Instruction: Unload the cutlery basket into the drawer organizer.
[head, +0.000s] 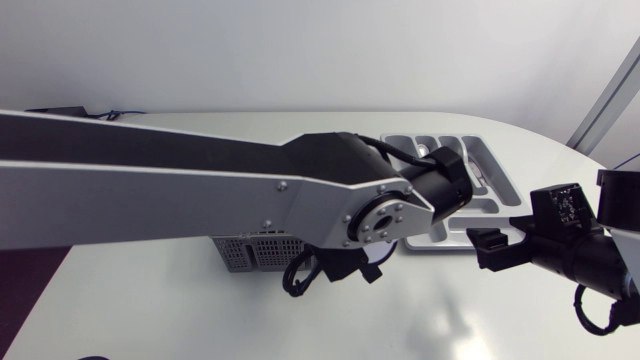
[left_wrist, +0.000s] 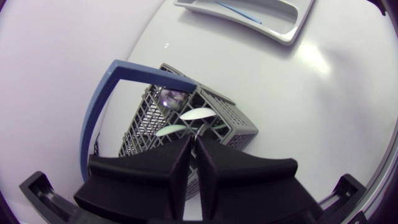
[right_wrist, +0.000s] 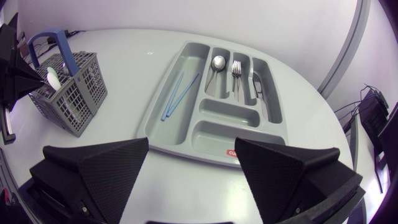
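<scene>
Left wrist view looks down past the left gripper (left_wrist: 194, 144), whose two black wedge fingers are pressed almost together. Only a thin dark slit shows between them. Their tips meet on the end of a thin metal utensil (left_wrist: 203, 130) that stands out of the grey plastic mesh cutlery basket (left_wrist: 230, 115), so the gripper sits directly above the basket's open top. The basket's blue hoop handle (left_wrist: 99, 106) arches beside the fingers. Two white plastic spoons (left_wrist: 198, 114) and a shiny metal spoon bowl (left_wrist: 171, 96) stick up just ahead of the fingertips.

In the head view the long silver-grey left arm (head: 150, 180) crosses the white table (head: 150, 320) from the left and covers most of its own gripper, with the cutlery basket (head: 250, 250) showing just under it.

The grey plastic drawer organizer (right_wrist: 186, 140) lies well apart from the basket, ahead of the right gripper (right_wrist: 193, 148). That gripper's fingers are spread wide with nothing between them, above the table at the organizer's near edge. The organizer's long side compartment holds two thin blue sticks (right_wrist: 177, 93). The narrower compartments beside it hold a metal spoon (right_wrist: 217, 62) and a metal fork (right_wrist: 236, 71).
</scene>
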